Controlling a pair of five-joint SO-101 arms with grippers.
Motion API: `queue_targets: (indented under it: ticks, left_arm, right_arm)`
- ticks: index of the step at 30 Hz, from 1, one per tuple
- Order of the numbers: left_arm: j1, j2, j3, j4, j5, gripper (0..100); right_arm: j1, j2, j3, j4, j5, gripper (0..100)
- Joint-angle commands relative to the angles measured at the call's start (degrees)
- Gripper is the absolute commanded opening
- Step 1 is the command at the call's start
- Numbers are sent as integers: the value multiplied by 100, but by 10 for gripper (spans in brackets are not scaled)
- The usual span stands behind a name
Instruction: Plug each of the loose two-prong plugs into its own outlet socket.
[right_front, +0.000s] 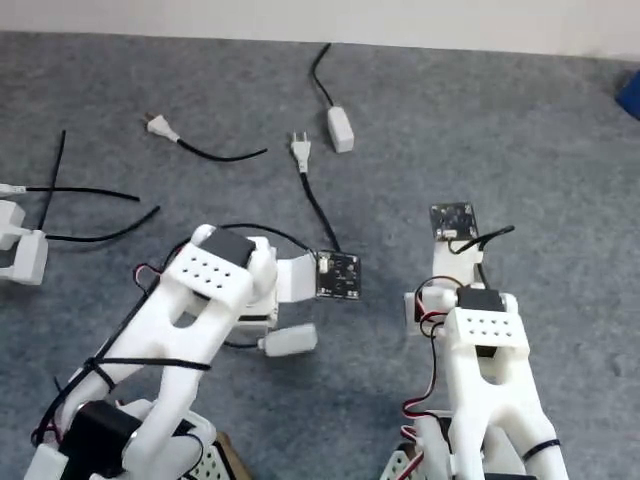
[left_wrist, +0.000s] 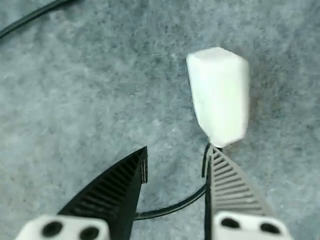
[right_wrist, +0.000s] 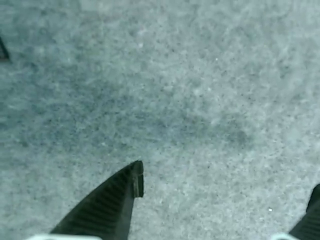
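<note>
- Left gripper (left_wrist: 176, 152) is held open with nothing clamped; a black cord (left_wrist: 170, 207) is seen crossing below its fingers.
- Near socket (left_wrist: 220, 95), a white block, is laid on the carpet (left_wrist: 90, 100) just past one fingertip.
- Right gripper (right_wrist: 226, 185) is spread wide over bare carpet.
- First plug (right_front: 157, 125) and second plug (right_front: 299, 147) are left unplugged at the far side, well apart from both grippers.
- Far socket (right_front: 340, 128) is set just beside the second plug.

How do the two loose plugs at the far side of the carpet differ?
The left plug points its prongs leftward; the middle plug points them to the far side. The left plug's cord runs rightward; the middle plug's runs to the near side. Both are white, black-corded, unplugged.
</note>
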Motion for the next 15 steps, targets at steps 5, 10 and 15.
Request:
queue_targets:
  ticks: [5, 10, 15]
  left_arm:
    - [-66, 646, -224, -167, -44, 189]
    - [31, 418, -233, -9, -9, 189]
    - [233, -347, -198, 492, 229, 189]
  right_arm:
    - [-57, -57, -22, -127, 141, 475]
    - [-57, -57, -22, -145, 141, 475]
    - [-57, -57, -22, -145, 141, 475]
